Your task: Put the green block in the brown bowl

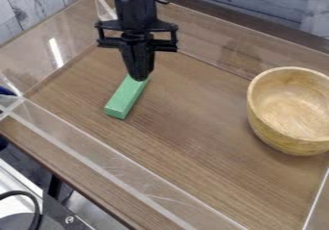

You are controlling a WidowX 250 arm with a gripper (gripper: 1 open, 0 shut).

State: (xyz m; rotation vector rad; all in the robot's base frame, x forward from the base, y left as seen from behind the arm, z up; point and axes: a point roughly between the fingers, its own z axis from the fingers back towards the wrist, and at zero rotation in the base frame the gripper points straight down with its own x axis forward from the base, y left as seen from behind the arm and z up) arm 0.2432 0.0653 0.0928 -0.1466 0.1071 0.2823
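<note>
The green block [123, 100] is a short bright green bar lying flat on the wooden table, left of centre. My gripper [140, 74] hangs straight down over the block's far end, fingers together and shut, with nothing held. Whether the fingertips touch the block I cannot tell. The brown bowl [293, 109] is a thick-walled wooden bowl standing upright and empty at the right, well apart from the block.
A clear plastic wall [115, 162] rims the table [193, 128] on the near side and left. Beyond the far edge runs a pale plank wall [38, 8].
</note>
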